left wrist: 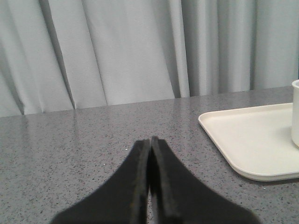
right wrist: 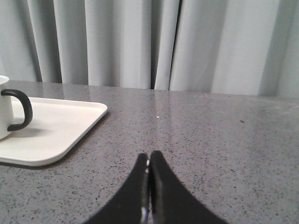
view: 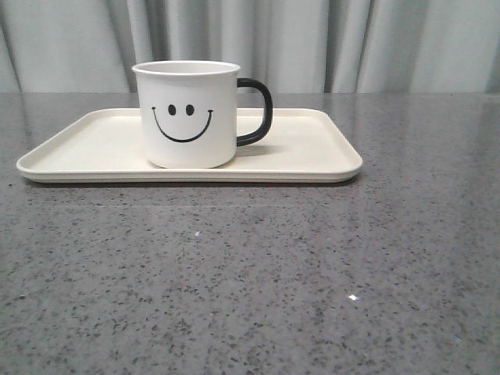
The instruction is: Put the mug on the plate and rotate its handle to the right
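One mug: the mug (view: 187, 114) stands upright on the plate (view: 312, 160), just left of the plate's middle, smiley face toward your front camera.
Handle: the handle (view: 258, 112) points to 3 o'clock, your right side.
Left gripper: the left gripper (left wrist: 150, 144) rests over the grey table (view: 250, 281), jaws pressed together, holding nothing, well apart from the plate.
Right gripper: the right gripper (right wrist: 149, 161) likewise, jaws together, empty.
Your step: the task looks complete; keep both arms clear of the plate so you nudge nothing.
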